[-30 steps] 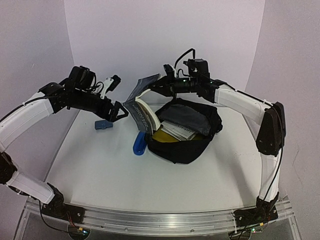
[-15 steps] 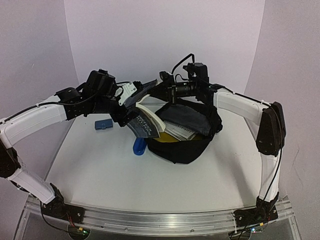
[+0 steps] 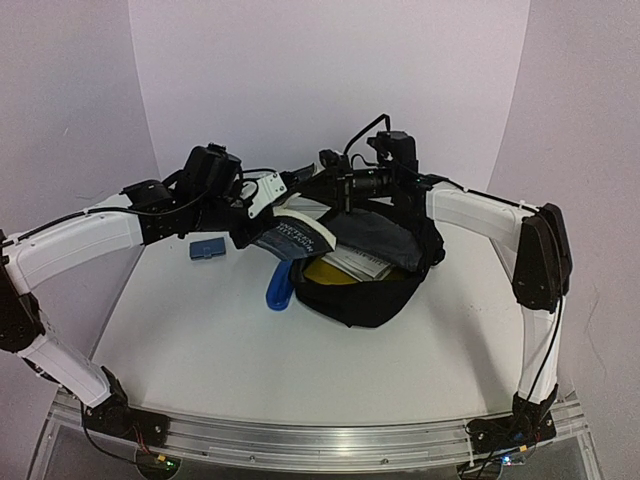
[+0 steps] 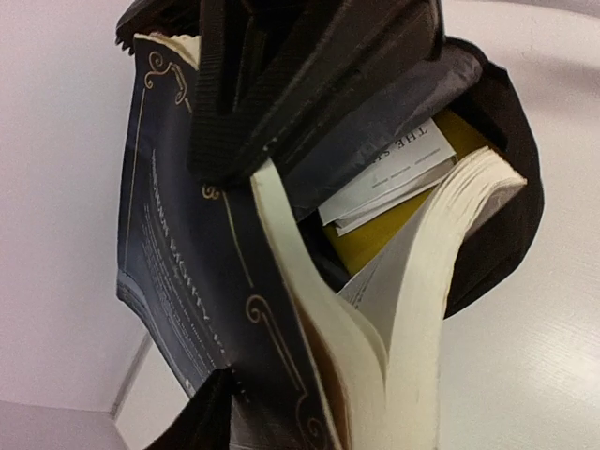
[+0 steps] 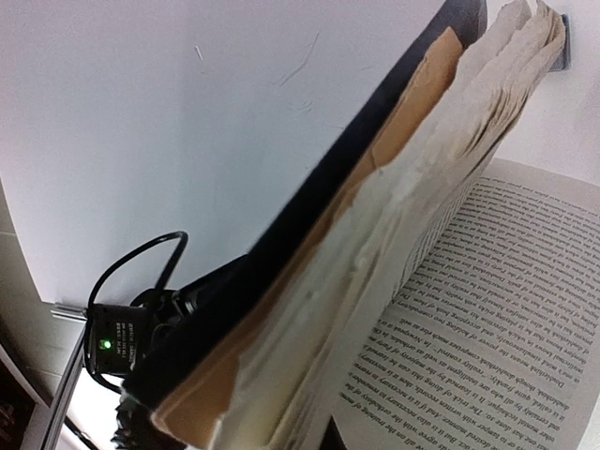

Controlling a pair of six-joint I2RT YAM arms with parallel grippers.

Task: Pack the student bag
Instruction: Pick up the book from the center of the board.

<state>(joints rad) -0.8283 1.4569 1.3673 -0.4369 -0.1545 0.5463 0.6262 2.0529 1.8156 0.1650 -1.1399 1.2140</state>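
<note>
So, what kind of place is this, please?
Probably a robot test bench in a lab: the left arm and right arm stand on an aluminium rail at a white table, with plain pale walls around.

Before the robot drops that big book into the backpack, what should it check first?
1. Right gripper pinches the book: ok.
2. Left gripper has a firm hold on the cover: cannot tell.
3. Book closed flat: not ok, its pages fan open.
4. Student bag mouth open: ok.
5. Enough room beside the yellow book already inside: cannot tell.
</note>
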